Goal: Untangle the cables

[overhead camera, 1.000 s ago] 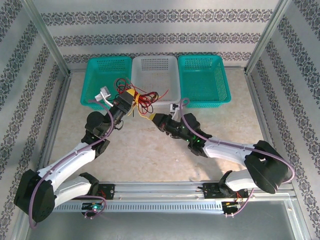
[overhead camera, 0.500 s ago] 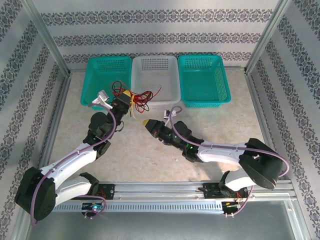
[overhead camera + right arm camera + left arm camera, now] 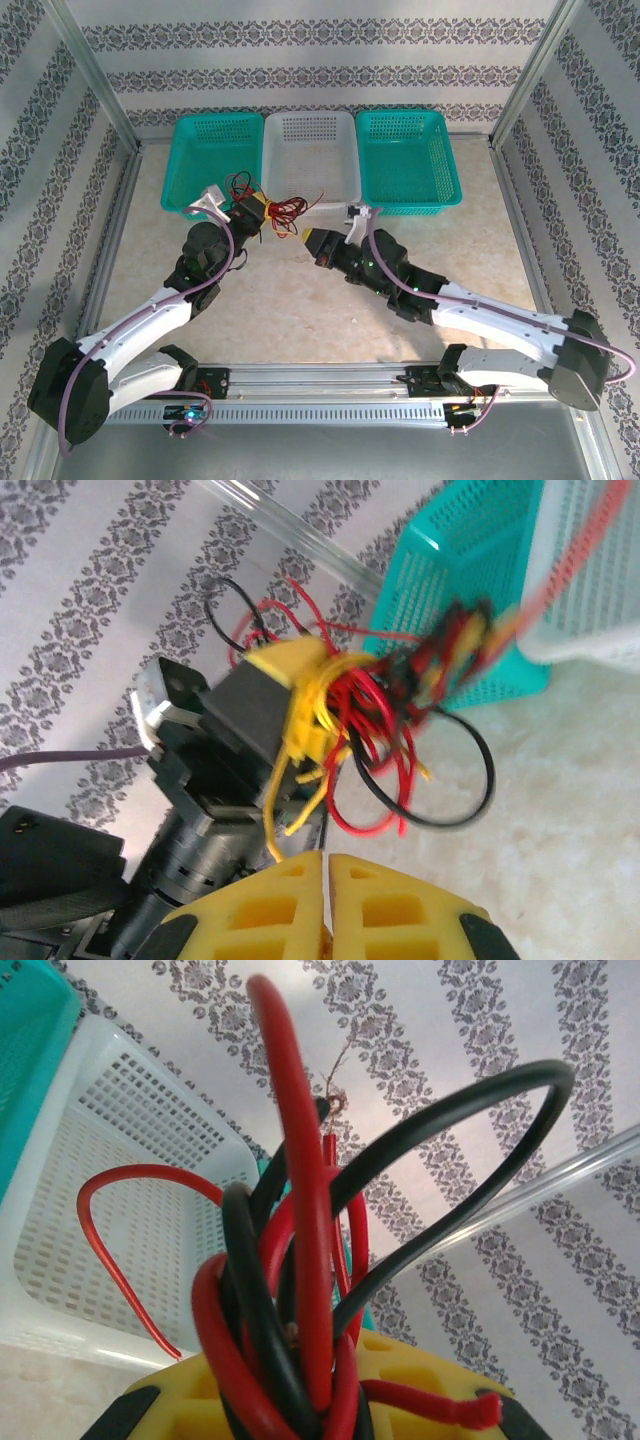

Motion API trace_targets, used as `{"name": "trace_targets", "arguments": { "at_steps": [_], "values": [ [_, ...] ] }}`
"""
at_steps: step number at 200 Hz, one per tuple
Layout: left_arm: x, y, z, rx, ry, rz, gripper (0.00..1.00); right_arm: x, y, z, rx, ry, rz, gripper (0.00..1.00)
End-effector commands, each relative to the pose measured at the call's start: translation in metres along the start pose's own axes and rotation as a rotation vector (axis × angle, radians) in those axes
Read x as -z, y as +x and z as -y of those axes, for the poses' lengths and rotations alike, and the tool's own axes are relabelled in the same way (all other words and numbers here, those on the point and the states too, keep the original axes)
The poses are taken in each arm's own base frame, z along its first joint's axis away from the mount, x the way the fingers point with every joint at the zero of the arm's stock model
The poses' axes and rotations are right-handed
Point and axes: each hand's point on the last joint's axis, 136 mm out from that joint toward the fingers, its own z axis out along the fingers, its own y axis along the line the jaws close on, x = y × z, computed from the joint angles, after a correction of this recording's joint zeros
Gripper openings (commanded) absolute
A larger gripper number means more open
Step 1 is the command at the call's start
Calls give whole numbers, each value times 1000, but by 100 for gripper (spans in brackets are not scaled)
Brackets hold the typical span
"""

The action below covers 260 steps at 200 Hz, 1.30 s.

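A tangle of red, black and yellow cables [image 3: 278, 208] hangs in front of the white basket [image 3: 310, 150]. My left gripper [image 3: 252, 208] is shut on it. In the left wrist view, red cable [image 3: 300, 1240] and black cable [image 3: 450, 1220] loops rise from between the shut yellow fingers of my left gripper [image 3: 300, 1405]. My right gripper [image 3: 312, 240] sits just right of the tangle and below it. In the right wrist view its yellow fingers [image 3: 395, 905] are pressed together on the yellow cable [image 3: 268, 800], which runs up to the tangle [image 3: 400, 695] at the left gripper [image 3: 285, 665].
Three baskets line the back of the table: a teal basket [image 3: 215, 150] on the left, the white one in the middle, and another teal basket [image 3: 405, 155] on the right. Metal frame posts [image 3: 95, 90] stand at the sides. Bare tabletop [image 3: 290, 310] lies between the arms.
The right gripper pulled left, then came back right and slightly up, its arm stretching out lower. The left gripper and tangle shifted slightly down.
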Motion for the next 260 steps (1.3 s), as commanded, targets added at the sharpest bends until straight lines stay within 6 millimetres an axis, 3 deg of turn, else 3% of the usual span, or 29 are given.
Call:
{"name": "trace_targets", "arguments": {
  "at_steps": [1, 47, 113, 148, 173, 207, 260],
  "values": [
    [4, 15, 14, -68, 58, -93, 0, 21, -46, -22, 146, 47, 76, 0],
    [4, 48, 40, -73, 220, -279, 0, 36, -97, -39, 249, 131, 110, 0],
    [37, 69, 92, -59, 510, -466, 0, 38, -153, -23, 233, 213, 121, 0],
    [49, 71, 117, -8, 632, -536, 0, 29, -168, 10, 164, 250, 108, 0],
    [54, 67, 128, -7, 681, -542, 0, 19, -171, 53, 127, 342, 97, 0],
    [50, 54, 140, 57, 716, -497, 0, 0, -163, 107, 13, 374, 75, 0],
    [47, 13, 160, 155, 769, -307, 0, -21, -136, 143, -143, 308, 84, 0]
  ]
}}
